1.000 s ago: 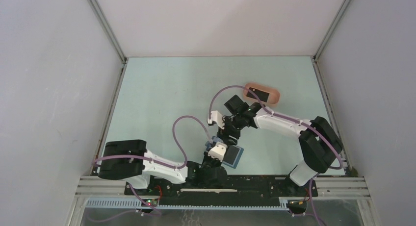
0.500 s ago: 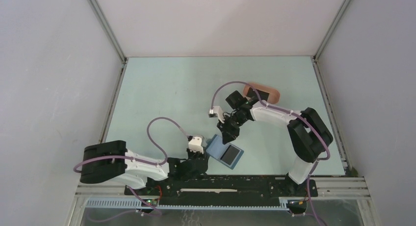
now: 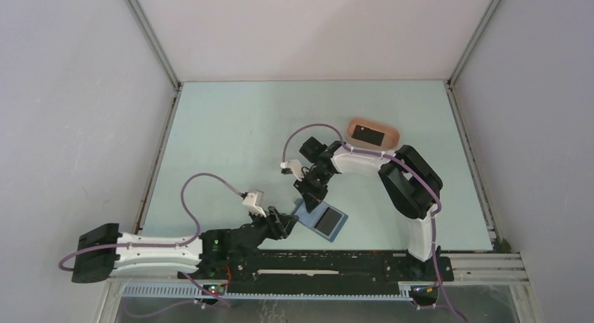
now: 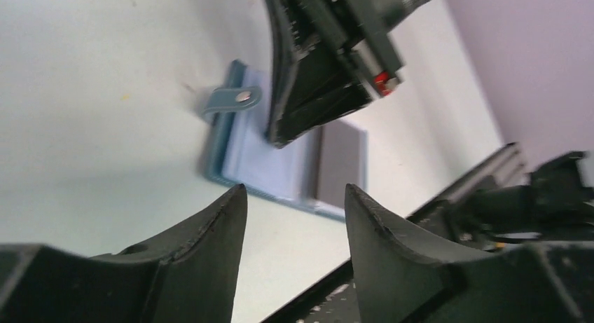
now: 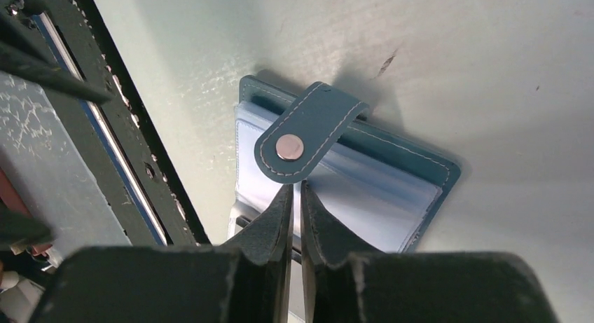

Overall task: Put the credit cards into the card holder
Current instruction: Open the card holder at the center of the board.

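A stitched dark-blue card holder point(image 3: 308, 214) lies open on the pale green desk point(image 3: 231, 141), a grey card point(image 3: 328, 221) in its clear pockets. The right fingers point(image 5: 277, 214), nearly closed, touch it below the snap strap point(image 5: 308, 130). The left fingers point(image 4: 210, 232) gape empty beside it. Farther back, a peach oval tray point(image 3: 394, 135) holds a black card point(image 3: 368, 134).

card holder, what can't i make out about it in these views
- Right wrist: whether the right gripper pinches a sleeve of the card holder; its own nearly shut fingers cover the spot.
- Left wrist: the holder's middle, behind the right gripper; blurred.
- Top: whether the dark card in it is one or several; too small.
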`<move>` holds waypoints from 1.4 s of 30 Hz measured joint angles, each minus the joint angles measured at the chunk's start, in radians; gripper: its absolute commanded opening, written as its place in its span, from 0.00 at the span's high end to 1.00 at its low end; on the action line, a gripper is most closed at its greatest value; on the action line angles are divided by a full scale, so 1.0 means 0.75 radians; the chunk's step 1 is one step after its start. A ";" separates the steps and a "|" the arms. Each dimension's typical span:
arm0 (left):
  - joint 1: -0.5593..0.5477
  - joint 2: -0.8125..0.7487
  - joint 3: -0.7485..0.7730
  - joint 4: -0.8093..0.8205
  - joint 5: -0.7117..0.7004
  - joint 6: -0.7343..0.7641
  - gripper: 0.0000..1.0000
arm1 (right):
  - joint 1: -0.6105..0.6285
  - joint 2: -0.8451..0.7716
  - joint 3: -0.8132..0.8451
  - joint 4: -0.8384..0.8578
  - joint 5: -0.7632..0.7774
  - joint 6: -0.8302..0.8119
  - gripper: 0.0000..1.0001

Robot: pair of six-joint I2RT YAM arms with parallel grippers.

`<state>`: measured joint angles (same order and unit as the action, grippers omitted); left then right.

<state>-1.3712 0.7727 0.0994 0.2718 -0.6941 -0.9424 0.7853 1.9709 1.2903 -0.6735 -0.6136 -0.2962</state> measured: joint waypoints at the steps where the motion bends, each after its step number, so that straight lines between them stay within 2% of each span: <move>1: 0.004 -0.058 -0.018 0.007 0.009 0.015 0.41 | -0.001 0.000 0.005 -0.004 0.001 0.001 0.84; 5: 0.055 -0.279 -0.071 0.034 0.102 0.089 0.40 | -0.016 -0.002 0.021 -0.036 -0.036 -0.017 0.82; 9: 0.117 -0.344 -0.071 0.082 0.205 0.152 0.40 | -0.045 -0.034 0.021 -0.093 -0.108 -0.074 0.80; 13: 0.175 -0.286 -0.071 0.149 0.310 0.188 0.41 | -0.073 -0.097 0.022 -0.142 -0.166 -0.140 0.80; 20: 0.230 -0.052 -0.033 0.224 0.477 0.251 0.40 | -0.142 -0.235 0.024 -0.222 -0.200 -0.262 0.80; 23: 0.296 -0.026 0.005 0.225 0.554 0.272 0.35 | -0.219 -0.391 0.022 -0.230 -0.156 -0.306 0.77; 24: 0.332 -0.026 0.019 0.225 0.583 0.279 0.32 | -0.250 -0.464 0.018 -0.218 -0.122 -0.316 0.73; 25: 0.385 -0.027 0.038 0.223 0.624 0.283 0.30 | -0.275 -0.537 0.014 -0.205 -0.078 -0.323 0.61; 26: 0.504 -0.027 0.090 0.215 0.713 0.294 0.19 | -0.349 -0.779 -0.005 -0.133 0.086 -0.343 0.07; 27: 0.509 -0.028 0.092 0.215 0.717 0.294 0.12 | -0.349 -0.779 -0.005 -0.133 0.086 -0.343 0.01; 29: 0.599 -0.036 0.142 0.141 0.822 0.329 0.01 | -0.402 -0.860 -0.014 -0.081 0.159 -0.341 0.00; 32: 0.800 -0.060 0.251 0.003 0.947 0.369 0.00 | -0.562 -0.841 0.017 -0.089 0.128 -0.336 0.00; 35: 0.976 -0.108 0.342 -0.095 1.080 0.387 0.00 | -0.723 -0.672 0.091 -0.129 -0.002 -0.320 0.00; 38: 1.131 -0.166 0.419 -0.204 1.218 0.393 0.00 | -0.793 -0.565 0.095 -0.131 -0.045 -0.290 0.00; 42: 1.244 -0.210 0.580 -0.432 1.295 0.463 0.00 | -0.797 -0.538 0.098 -0.100 -0.074 -0.255 0.00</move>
<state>-0.4381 0.6151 0.5346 -0.0521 0.2771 -0.5949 0.1875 1.5673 1.3636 -0.7483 -0.6693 -0.4873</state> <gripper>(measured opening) 0.996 0.993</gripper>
